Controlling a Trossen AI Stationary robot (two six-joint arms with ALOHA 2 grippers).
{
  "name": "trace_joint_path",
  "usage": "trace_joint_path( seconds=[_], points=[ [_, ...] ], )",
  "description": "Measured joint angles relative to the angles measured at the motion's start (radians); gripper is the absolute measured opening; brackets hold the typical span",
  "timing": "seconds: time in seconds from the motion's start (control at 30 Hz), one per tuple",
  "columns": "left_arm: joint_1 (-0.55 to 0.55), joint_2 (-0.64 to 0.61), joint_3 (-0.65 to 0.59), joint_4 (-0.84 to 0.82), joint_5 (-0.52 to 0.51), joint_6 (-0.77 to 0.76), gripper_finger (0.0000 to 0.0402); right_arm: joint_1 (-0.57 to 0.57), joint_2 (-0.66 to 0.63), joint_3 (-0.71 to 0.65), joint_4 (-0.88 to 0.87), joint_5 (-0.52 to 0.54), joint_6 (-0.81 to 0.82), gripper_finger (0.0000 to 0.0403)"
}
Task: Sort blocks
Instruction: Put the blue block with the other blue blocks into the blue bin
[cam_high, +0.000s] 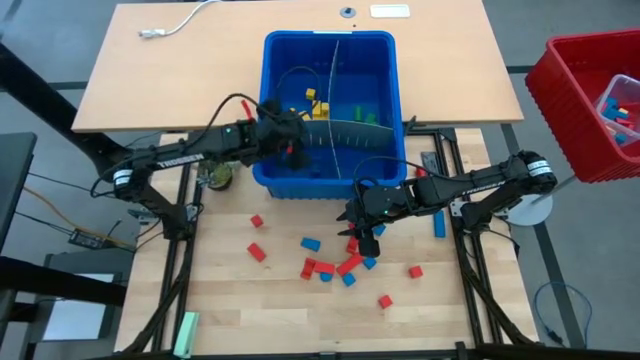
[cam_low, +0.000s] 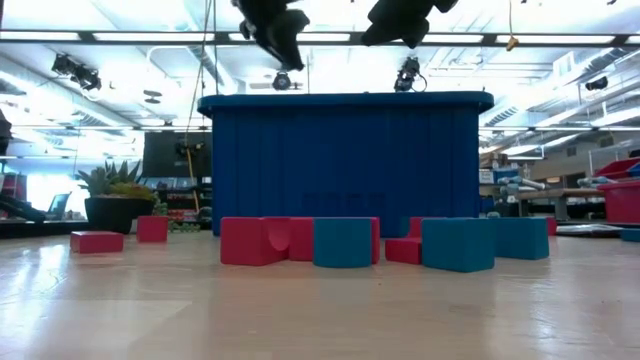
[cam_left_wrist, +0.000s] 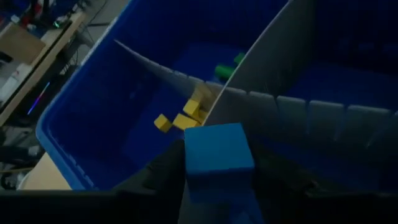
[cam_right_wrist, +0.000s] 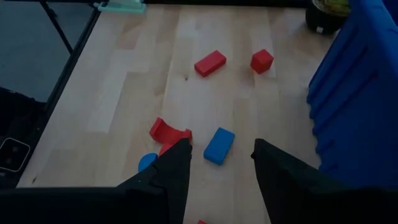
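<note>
Landmark is the blue bin (cam_high: 275, 60).

Left of the bin's near-left corner: a small plant pot (cam_high: 216, 178) on the surface (cam_high: 230, 310), and far out at the surface's near-left edge a pale green bar (cam_high: 186, 333).

Left gripper (cam_high: 292, 128) is over the bin's left compartment, just inside the left wall. The left wrist view shows a blue block (cam_left_wrist: 217, 149) between its fingers, over the bin; can't tell whether it is gripped or already loose.

Inside the bin, grey divider panels (cam_high: 350, 135) split it. Yellow blocks (cam_high: 312, 105) sit in the left part beside the centre divider, green blocks (cam_high: 366, 115) just past it on the right.

Right gripper (cam_high: 366, 228) is just in front of the bin's near wall, over the surface, half open, nothing between the fingers. Another blue block (cam_right_wrist: 219, 145) lies on the surface just ahead of its fingertips, not touched.

In front of the bin: loose red blocks (cam_high: 257, 251) and blue blocks (cam_high: 310, 243), most in a cluster under and near the right gripper, a few red ones further out. One blue block (cam_high: 439, 224) lies right of the right gripper.

Far right of the bin, off the surface: a red crate (cam_high: 575, 80).
</note>
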Motion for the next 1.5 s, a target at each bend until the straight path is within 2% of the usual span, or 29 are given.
trace_joint_path(
  seconds=[0.43,0.53,0.73,0.8,0.9,1.03,1.17,1.33,1.5],
  points=[
    [-0.006,-0.003,-0.003,0.000,0.050,-0.057,0.0235,0.000,0.000,0.000,0.000,0.000,0.006,0.0162],
    [-0.026,-0.007,-0.003,-0.004,0.132,-0.083,0.0240,0.000,0.000,0.000,0.000,0.000,0.007,0.0162],
    [-0.141,-0.001,-0.002,-0.060,0.415,-0.167,0.0237,0.000,0.000,0.000,-0.001,0.000,0.007,0.0162],
    [-0.188,0.008,-0.001,-0.087,0.454,-0.211,0.0235,0.000,0.000,0.000,-0.001,-0.001,0.007,0.0162],
    [-0.264,0.018,-0.032,-0.105,0.458,-0.228,0.0234,0.000,0.000,0.000,0.000,-0.001,0.007,0.0162],
    [-0.350,0.019,-0.111,-0.073,0.459,-0.206,0.0234,0.000,0.000,0.000,-0.002,-0.001,0.006,0.0162],
    [-0.384,0.019,-0.220,0.000,0.460,-0.239,0.0234,0.000,0.000,0.000,-0.004,-0.001,0.006,0.0162],
    [-0.386,0.020,-0.392,0.166,0.485,-0.266,0.0234,0.000,0.000,0.000,-0.008,-0.001,0.006,0.0162],
    [-0.380,0.048,-0.550,0.391,0.505,-0.217,0.0234,0.000,0.000,0.000,-0.008,-0.001,0.006,0.0162]
  ],
)
